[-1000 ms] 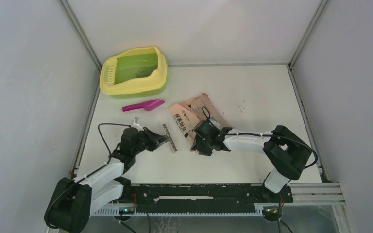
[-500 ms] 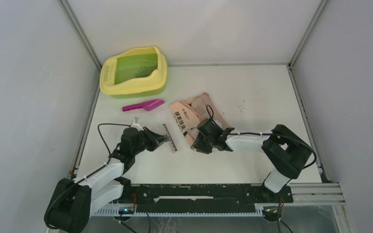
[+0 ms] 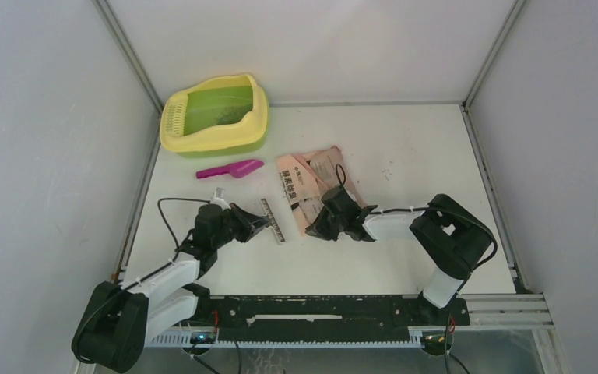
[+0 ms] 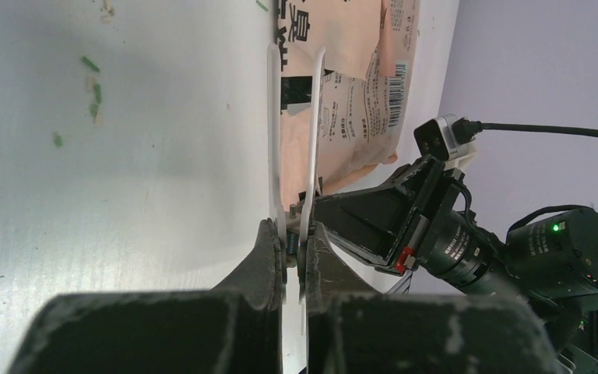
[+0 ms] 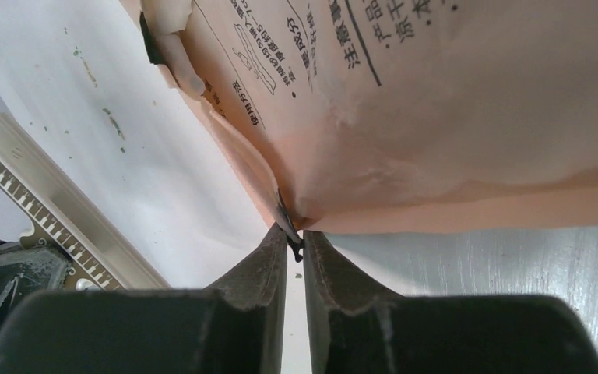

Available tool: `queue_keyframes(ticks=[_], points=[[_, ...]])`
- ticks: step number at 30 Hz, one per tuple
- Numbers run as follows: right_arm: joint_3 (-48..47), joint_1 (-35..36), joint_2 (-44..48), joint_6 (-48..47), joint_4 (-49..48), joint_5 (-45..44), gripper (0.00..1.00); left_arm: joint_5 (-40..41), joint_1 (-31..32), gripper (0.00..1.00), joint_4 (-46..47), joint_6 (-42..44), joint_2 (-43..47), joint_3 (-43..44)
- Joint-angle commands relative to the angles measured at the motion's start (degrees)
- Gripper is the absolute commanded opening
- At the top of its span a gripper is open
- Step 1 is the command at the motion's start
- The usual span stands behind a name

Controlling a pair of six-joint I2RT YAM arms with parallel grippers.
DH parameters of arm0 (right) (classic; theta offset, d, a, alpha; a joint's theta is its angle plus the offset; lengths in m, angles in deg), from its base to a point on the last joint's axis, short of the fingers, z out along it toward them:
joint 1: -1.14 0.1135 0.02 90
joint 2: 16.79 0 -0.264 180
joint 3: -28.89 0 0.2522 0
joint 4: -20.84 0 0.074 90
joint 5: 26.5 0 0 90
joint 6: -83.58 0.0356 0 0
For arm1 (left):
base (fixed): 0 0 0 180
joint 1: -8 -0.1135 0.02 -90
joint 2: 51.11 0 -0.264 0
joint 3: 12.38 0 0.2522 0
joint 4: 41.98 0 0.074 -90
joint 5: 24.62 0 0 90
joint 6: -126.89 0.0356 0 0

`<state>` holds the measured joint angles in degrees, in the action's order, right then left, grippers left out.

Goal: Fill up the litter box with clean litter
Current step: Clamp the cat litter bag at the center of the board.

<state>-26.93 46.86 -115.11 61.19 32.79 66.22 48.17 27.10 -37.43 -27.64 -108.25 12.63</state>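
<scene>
Both my pincers are closed: the right gripper (image 5: 296, 241) nips the near corner of the bag (image 5: 452, 117), the left gripper (image 4: 294, 234) clamps a white clip (image 4: 273, 140), and the litter box (image 3: 216, 141) sits well off in the far-left corner, nearer my left arm.

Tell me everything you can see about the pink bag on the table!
The bag is flat, wrinkled and pinkish-orange, and looks like thin plastic or paper. It has black printed writing, and the left wrist view shows a barcode on it. It lies near the middle of the white table. The right gripper is closed on its near corner. What is inside cannot be seen.
</scene>
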Motion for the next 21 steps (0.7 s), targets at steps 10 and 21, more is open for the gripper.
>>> queue_keyframes(ticks=[10, 21], points=[[4.9, -2.8, 0.1, -7.8, 11.5, -4.3, 0.11, -2.8, 0.3, 0.02, 14.5, -0.8, -10.1, -0.5], [3.9, -3.6, 6.4, -9.0, 11.8, -0.4, 0.10, 0.0, 5.3, 0.02, 33.7, -2.2, -19.3, -0.5]])
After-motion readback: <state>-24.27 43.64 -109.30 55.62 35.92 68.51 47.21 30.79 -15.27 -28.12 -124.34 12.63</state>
